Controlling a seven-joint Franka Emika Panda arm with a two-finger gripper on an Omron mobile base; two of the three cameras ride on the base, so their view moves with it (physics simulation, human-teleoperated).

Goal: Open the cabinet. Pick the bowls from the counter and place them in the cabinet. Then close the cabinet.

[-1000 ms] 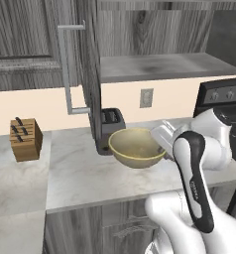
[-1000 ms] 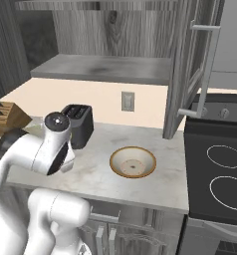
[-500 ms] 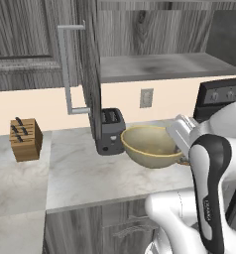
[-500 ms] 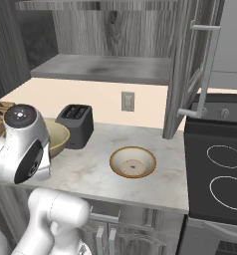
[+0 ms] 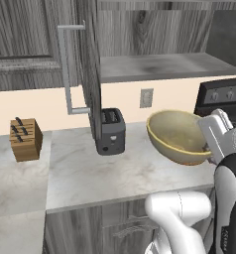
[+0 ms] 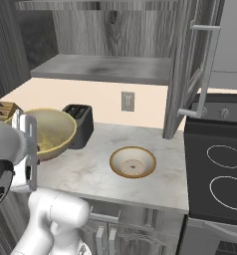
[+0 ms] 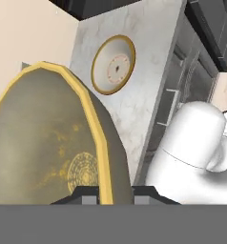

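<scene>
With the hand (image 5: 209, 144) clamped on the rim of the olive-yellow bowl (image 5: 177, 135), held tilted above the worktop (image 5: 115, 173), I would raise it level, clear the open door (image 5: 92, 84), then onto the cabinet shelf (image 5: 159, 67)

A home kitchen. Beyond the gripper (image 7: 114, 193) lies a marble counter (image 5: 90, 173) with a toaster (image 5: 111, 131) and knife block (image 5: 25, 139). A black stovetop (image 6: 220, 179) lies off to its side, dark wood cabinets (image 6: 110, 30) above.
</scene>
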